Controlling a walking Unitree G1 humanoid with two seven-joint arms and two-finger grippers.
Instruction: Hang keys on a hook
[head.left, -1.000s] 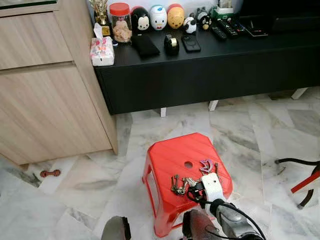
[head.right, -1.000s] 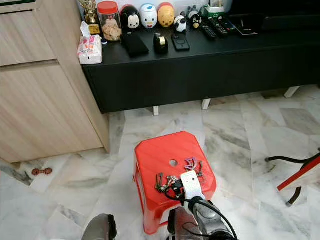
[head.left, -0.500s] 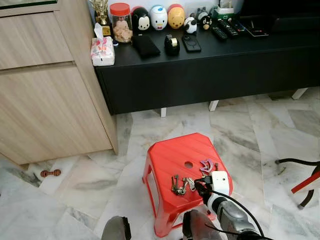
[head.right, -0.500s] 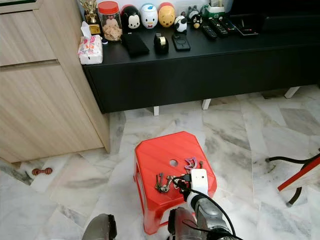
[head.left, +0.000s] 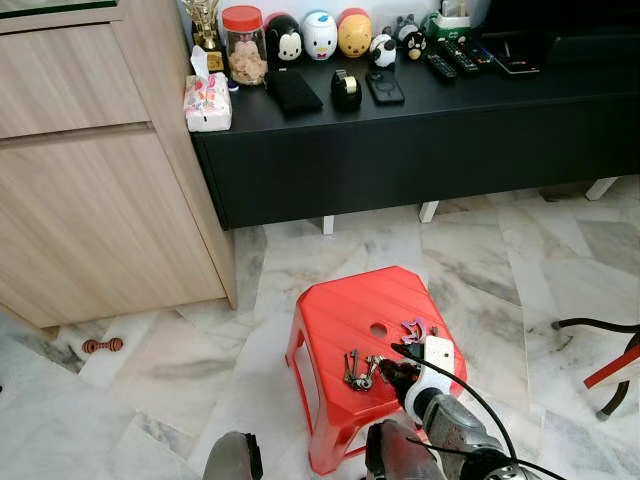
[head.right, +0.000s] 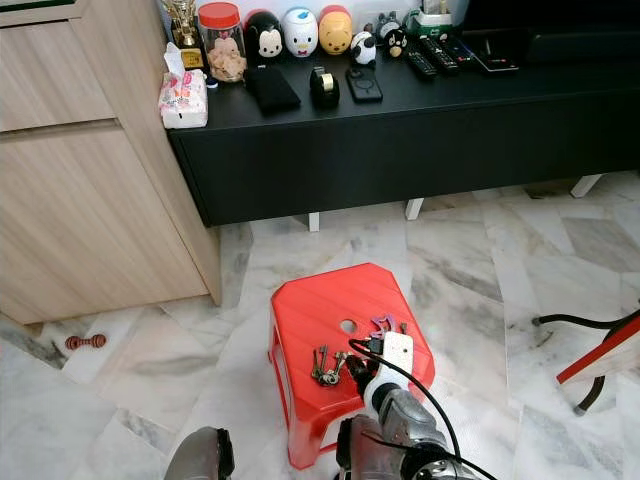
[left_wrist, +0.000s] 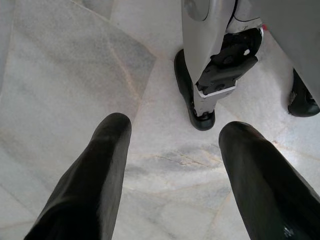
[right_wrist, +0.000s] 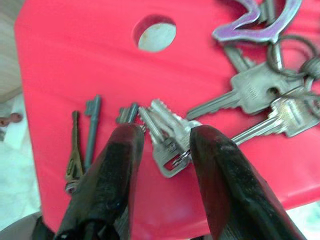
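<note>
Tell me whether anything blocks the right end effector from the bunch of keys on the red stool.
Nothing visible does. The right end effector sits directly over the bunch of silver metal keys on the red plastic stool, one black finger on each side. A second purple-tagged key bunch lies beside, apart.

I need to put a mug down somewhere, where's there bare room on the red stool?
The back half of the red stool, behind its round hole, is bare. The front is crowded: one key bunch, another bunch, and the right gripper.
</note>
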